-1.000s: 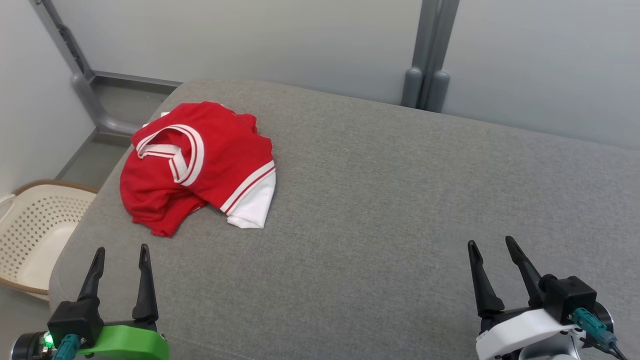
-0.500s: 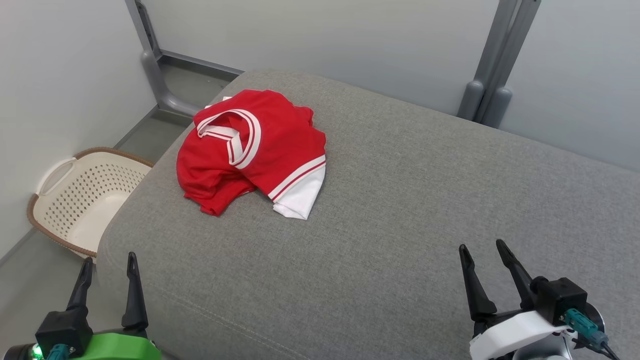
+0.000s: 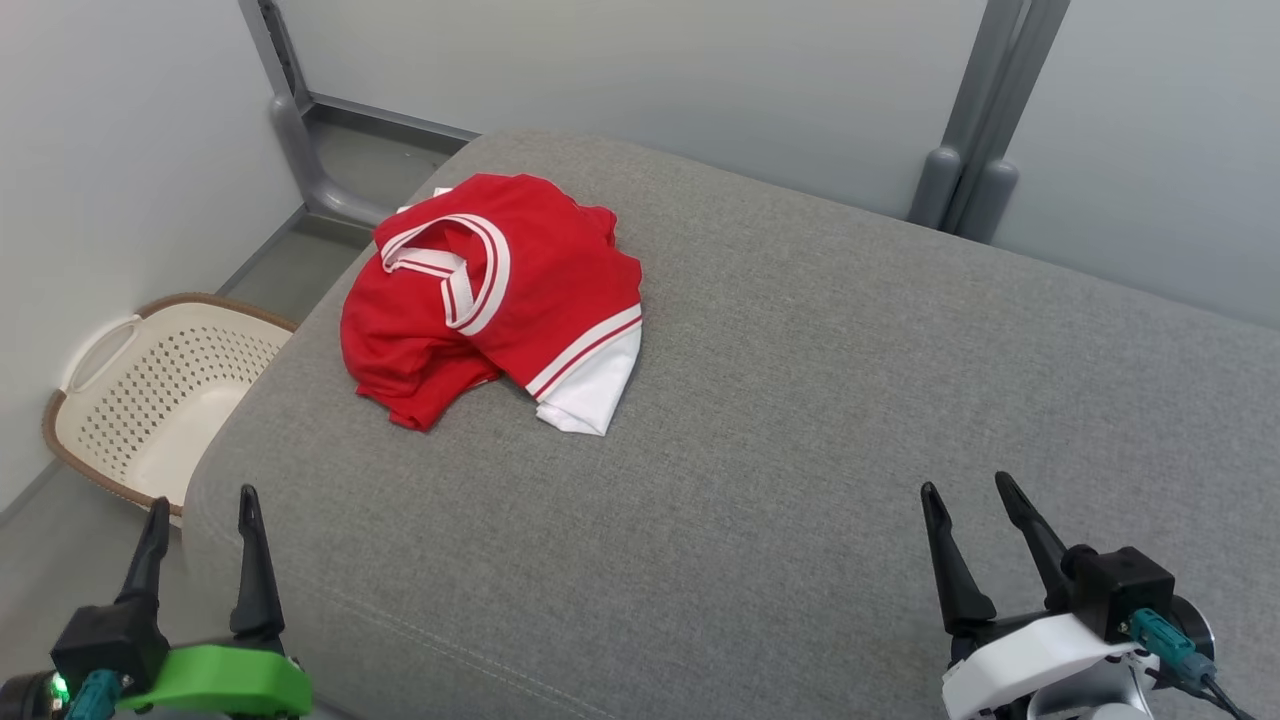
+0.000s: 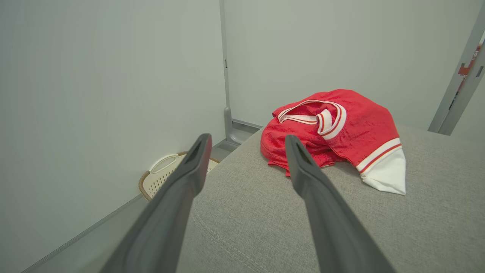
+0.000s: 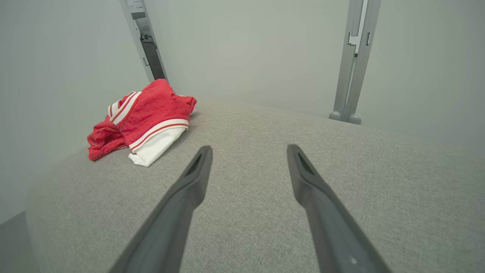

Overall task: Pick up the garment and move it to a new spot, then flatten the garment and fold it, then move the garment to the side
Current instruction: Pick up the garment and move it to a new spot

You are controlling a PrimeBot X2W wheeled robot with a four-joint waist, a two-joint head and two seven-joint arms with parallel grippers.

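Note:
The garment (image 3: 490,300) is a crumpled red shirt with white trim and a white sleeve, lying on the far left part of a grey cushioned surface (image 3: 800,400). The left wrist view has the garment (image 4: 341,125) just beyond the fingertips, and the right wrist view has the garment (image 5: 144,117) far off to the left. My left gripper (image 3: 203,507) hangs open at the lower left, near the surface's left edge, with nothing between its fingers. Well clear of the cloth, my right gripper (image 3: 967,490) stands open and empty at the lower right.
A cream perforated laundry basket (image 3: 140,390) sits on the floor left of the surface; the basket (image 4: 163,176) also lies beyond my left fingers. Grey metal posts (image 3: 965,140) and pale walls stand behind. Bare grey fabric stretches to the right of the garment.
The head camera has turned left, so the whole picture shifted right and more of the basket and floor shows. The garment keeps its place and both grippers have shifted a little sideways; both stay open.

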